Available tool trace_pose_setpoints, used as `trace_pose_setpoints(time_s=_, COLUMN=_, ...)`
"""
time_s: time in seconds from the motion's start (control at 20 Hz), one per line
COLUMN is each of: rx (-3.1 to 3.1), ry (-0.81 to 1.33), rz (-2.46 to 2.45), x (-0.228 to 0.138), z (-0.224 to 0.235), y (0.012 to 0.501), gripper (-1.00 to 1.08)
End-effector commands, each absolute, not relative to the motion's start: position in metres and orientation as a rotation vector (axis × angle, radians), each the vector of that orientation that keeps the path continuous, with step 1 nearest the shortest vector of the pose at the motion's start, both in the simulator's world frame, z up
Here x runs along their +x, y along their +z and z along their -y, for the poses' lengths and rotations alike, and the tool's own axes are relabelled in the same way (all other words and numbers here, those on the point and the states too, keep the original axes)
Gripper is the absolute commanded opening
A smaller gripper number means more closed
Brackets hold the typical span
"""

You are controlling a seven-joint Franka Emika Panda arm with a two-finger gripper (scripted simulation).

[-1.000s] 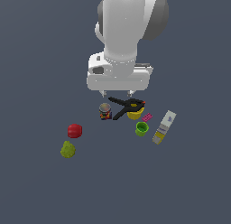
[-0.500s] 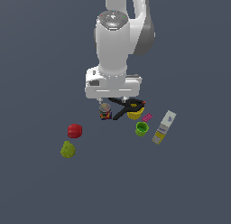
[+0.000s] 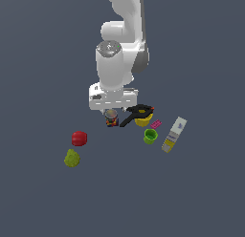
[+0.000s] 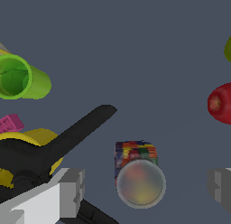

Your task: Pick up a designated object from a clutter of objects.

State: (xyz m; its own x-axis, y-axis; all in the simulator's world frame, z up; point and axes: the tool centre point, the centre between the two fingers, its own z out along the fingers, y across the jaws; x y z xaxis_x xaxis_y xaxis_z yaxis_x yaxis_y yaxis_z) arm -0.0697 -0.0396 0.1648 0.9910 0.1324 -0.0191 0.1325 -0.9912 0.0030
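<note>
Exterior view: the gripper hangs just above the multicoloured can, which stands beside the black clamp and yellow cup. Wrist view: spread fingers flank the can without touching it, the red object well apart from the can.

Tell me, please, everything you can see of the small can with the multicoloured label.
The can is short and cylindrical, with a grey metallic top and a label of red, yellow, blue and dark patches. It stands upright on the grey floor, between the open gripper's fingers, untouched, with the black clamp close beside it.
</note>
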Motion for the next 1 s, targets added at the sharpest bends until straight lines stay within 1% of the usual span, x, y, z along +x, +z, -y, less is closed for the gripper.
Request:
trace_pose_setpoints(time_s=0.0, rx=3.131, ry=-0.021, rz=-0.226, x=-0.082, z=0.046, y=0.149, gripper=1.00)
trace_pose_setpoints(time_s=0.5, rx=3.130, ry=-0.003, rz=-0.267, x=-0.116, z=0.059, y=0.113, gripper=1.00)
trace_pose_setpoints(time_s=0.95, rx=3.130, ry=-0.002, rz=-0.272, x=-0.121, z=0.061, y=0.108, gripper=1.00)
